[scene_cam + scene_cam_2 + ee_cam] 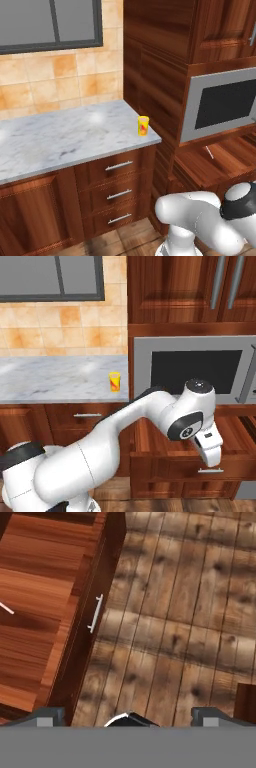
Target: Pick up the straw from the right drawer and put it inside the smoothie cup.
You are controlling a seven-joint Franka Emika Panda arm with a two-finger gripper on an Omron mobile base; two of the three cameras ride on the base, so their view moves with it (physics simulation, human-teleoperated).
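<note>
Pale straw (209, 152) lies flat, diag. in open drawer (200, 172).

A marble counter (60, 137) runs under a dark-framed window (50, 25), three narrow drawers (119, 192) below, a steel microwave (192, 368) beside it, plank floor (190, 612).

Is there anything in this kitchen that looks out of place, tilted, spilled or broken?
Nothing is spilled or broken. The right drawer below the microwave stands pulled out, with the straw lying loose on its bare bottom. The smoothie cup stands upright near the counter's right corner. The open gripper points at the floor beside the drawer front.
</note>
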